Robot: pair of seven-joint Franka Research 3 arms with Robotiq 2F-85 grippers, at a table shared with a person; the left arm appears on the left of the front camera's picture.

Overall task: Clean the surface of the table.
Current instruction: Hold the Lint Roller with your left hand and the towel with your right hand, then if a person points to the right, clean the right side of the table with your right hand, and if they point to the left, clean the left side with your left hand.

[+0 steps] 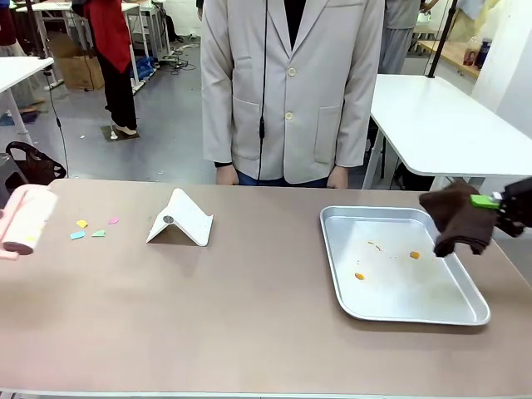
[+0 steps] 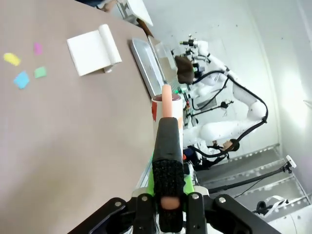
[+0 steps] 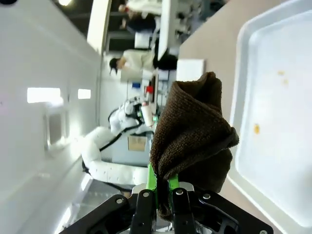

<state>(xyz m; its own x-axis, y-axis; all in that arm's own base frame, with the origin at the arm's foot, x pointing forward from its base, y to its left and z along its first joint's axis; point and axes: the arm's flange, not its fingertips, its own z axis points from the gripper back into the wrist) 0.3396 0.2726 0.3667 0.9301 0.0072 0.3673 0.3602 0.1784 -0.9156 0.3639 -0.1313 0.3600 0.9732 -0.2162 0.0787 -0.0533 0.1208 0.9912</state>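
Table, pink roller: left ends cropped

The taupe table before me: a silver tray sits at 3 o'clock from its centre, a white folded card stands at 10 o'clock, and small coloured paper scraps lie scattered farther out at 9 o'clock.

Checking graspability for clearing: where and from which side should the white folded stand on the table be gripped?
Probably the white folded stand by its raised top fold, approached from above: both panels slope down and outward, leaving the base too wide.
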